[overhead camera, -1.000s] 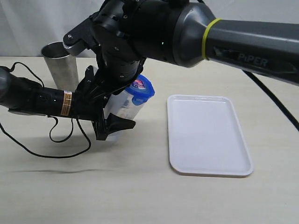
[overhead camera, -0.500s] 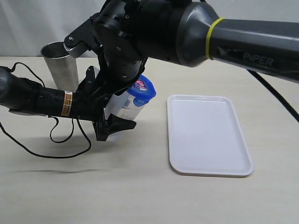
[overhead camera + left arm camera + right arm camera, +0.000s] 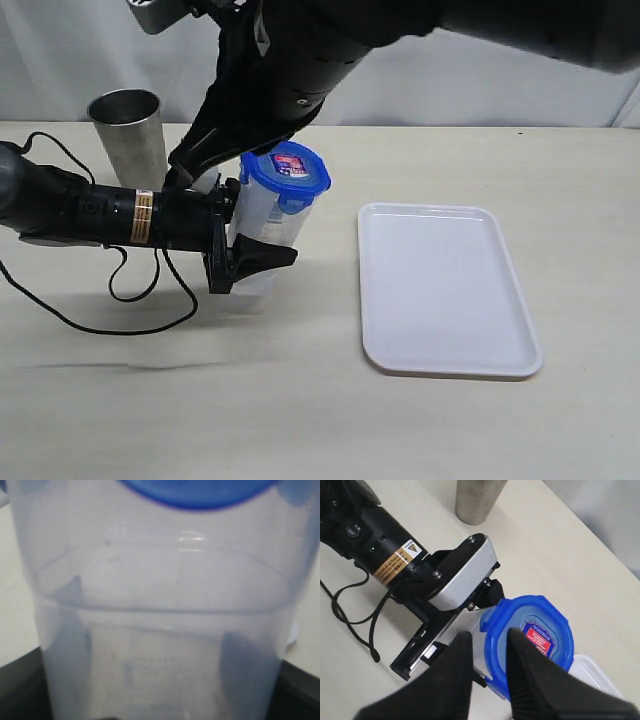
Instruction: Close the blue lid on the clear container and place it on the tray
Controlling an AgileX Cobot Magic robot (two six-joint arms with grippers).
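Right claw [image 3: 488, 637] risen, apart, left claw [image 3: 250, 238] clamping clear container [image 3: 262, 205], tray [image 3: 450, 300] rim apart

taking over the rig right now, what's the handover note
Left gripper: shut on the clear container, holding it tilted.
Right gripper: open just above the blue lid, gripping nothing.
Done: the lid sits on the container's mouth. Whether its flaps are latched cannot be told.
Left: check the flaps, then set the container on the tray beside it.
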